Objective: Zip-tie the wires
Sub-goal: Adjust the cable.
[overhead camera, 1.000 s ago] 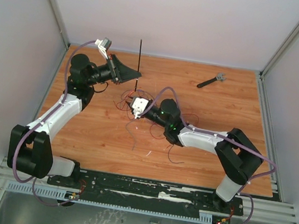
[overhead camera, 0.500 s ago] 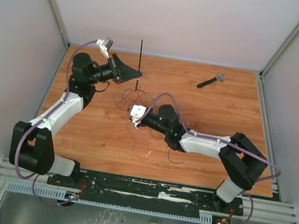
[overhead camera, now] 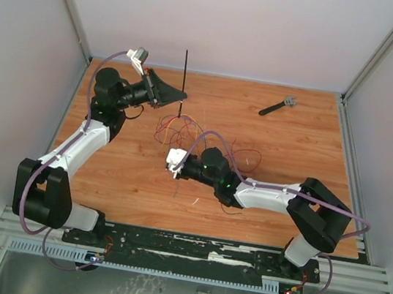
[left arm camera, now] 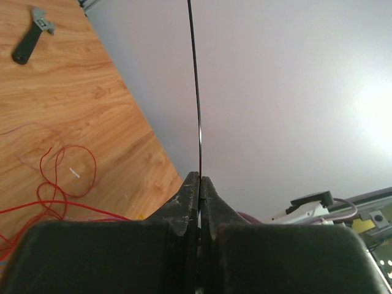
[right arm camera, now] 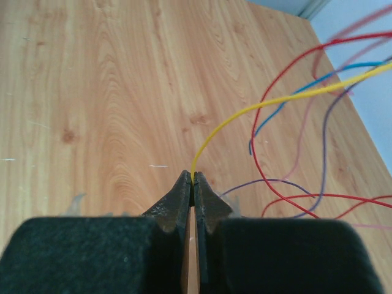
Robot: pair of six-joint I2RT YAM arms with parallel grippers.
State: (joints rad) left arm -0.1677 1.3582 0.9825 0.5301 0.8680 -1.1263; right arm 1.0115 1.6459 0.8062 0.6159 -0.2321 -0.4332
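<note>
Wires [overhead camera: 185, 125] bunched in zip tie's loop, one yellow strand [right arm camera: 263, 104] clenched in right fingers [right arm camera: 177, 202]; zip tie [left arm camera: 197, 110] pinched, raised, in left fingers [left arm camera: 184, 205]; best pull looped tie tight around them.

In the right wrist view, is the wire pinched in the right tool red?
No, the right tool is shut on a yellow wire that runs straight into its closed tips.

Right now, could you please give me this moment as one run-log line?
left gripper: shut on zip tie | right gripper: shut on yellow wire | wires: bunched in the zip tie's loop, hanging from it
</note>
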